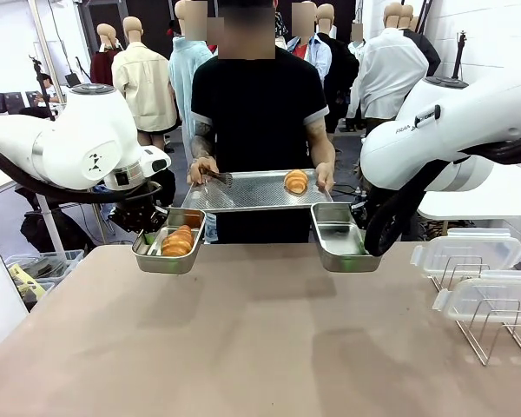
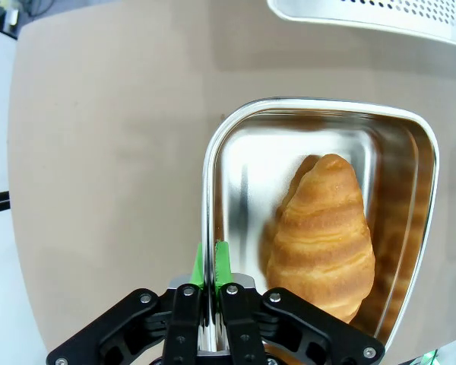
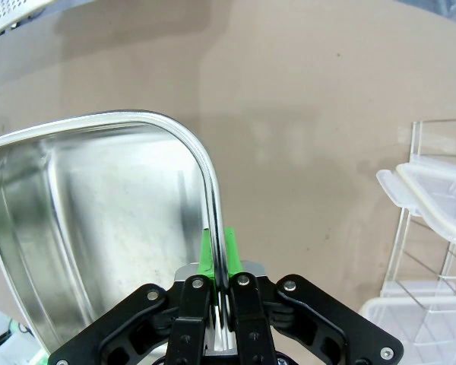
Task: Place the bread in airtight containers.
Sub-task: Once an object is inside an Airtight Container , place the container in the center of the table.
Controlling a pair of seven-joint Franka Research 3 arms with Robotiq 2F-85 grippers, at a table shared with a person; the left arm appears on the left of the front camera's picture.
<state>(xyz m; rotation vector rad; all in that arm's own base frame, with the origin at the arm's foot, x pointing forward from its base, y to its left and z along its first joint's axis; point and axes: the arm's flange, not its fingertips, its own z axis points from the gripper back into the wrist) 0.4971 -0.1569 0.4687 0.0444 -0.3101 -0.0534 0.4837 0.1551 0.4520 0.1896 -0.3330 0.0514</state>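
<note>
left gripper [image 2: 210,262]: green pads pressed together on the rim of the left pan [image 2: 243,175], one pad inside the wall and one outside. in the front view this pan sits left of centre, held off the table [image 1: 260,347], with a soft shadow under it. one croissant [image 2: 323,236] lies inside, lengthwise, and covers only part of the floor. in the left wrist view it lies toward the right-hand wall, away from the pinched rim.

right gripper [image 3: 218,255]: same pinch, pads clamped on the rim of the right pan [image 3: 83,205] along one straight side. we see only bare steel inside. in the front view this pan hangs right of centre, about level with the left pan, also with a shadow below it.

upper centre of the front view: a person at the far side holds a perforated tray [image 1: 243,198] just behind the two pans and a little above them. the second croissant [image 1: 296,181] rests on the tray toward its right end, close above the right pan. the hand [image 1: 202,168] at the tray's left end also grips tongs [image 1: 220,179], which lie on the tray.

lower right of the front view: two clear lids [image 1: 469,254] with white rims rest on a wire rack [image 1: 495,339], well apart from both pans.
</note>
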